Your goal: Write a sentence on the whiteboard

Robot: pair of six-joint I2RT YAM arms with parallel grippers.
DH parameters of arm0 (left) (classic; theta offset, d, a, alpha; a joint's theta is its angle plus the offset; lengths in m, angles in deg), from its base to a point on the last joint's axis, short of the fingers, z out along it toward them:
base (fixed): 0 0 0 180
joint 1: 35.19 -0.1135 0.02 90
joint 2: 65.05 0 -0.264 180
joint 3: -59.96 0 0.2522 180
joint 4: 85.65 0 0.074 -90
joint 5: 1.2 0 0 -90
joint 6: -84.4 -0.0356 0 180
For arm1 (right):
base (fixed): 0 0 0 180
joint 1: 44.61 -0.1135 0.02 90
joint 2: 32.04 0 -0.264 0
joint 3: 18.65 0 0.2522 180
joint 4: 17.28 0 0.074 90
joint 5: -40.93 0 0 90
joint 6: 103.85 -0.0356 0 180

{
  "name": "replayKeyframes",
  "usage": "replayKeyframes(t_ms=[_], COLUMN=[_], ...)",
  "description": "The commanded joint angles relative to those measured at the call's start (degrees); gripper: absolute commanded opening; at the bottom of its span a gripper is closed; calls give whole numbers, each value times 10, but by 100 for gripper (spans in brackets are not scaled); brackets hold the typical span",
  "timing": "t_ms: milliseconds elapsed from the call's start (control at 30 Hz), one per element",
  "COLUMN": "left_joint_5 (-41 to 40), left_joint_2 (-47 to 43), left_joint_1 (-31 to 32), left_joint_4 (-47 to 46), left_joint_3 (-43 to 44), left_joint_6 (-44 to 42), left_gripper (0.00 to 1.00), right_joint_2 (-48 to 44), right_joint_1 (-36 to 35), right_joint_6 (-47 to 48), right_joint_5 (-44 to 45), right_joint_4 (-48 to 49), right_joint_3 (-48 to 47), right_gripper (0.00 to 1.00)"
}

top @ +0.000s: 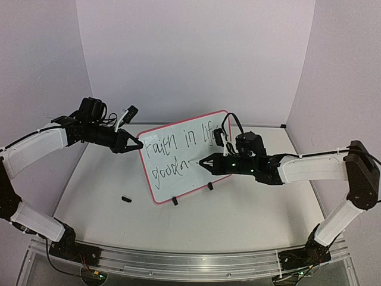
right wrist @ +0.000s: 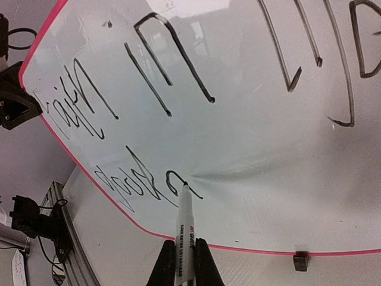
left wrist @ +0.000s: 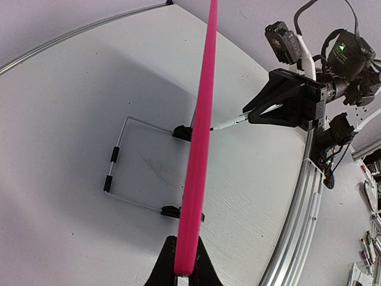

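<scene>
The whiteboard stands on its clip feet mid-table, face angled toward the right arm. The left gripper pinches the board's left edge, prob. to steady it vs. pen pressure. The right gripper is closed narrow on a marker, tip touching the board at the end of the 2nd line of writing — mid-word, I'd judge.

White table carries the whiteboard on its feet — and a small black piece.
</scene>
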Motion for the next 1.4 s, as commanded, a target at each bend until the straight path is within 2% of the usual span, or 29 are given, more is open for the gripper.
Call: replayKeyframes(t_ms=[0,533,967,1367], left_joint_5=[-34,-33,-33,-32], left_joint_2=[13,14,16,19], left_joint_1=[2,2,2,2], left_joint_4=[20,21,21,20], left_joint_3=[-9,-8,-8,-7], left_joint_6=[-16,-16,-15,-14], left_gripper=[0,0,0,0], right_joint_2=[16,-19,13,25], right_joint_1=[9,22,23,23], right_joint_6=[-4,-10,5,-4], right_joint_5=[-3,33,-18,-23], right_joint_4=[15,15,18,25], right_joint_3=[-22,0,-38,-20], right_gripper=[0,0,0,0])
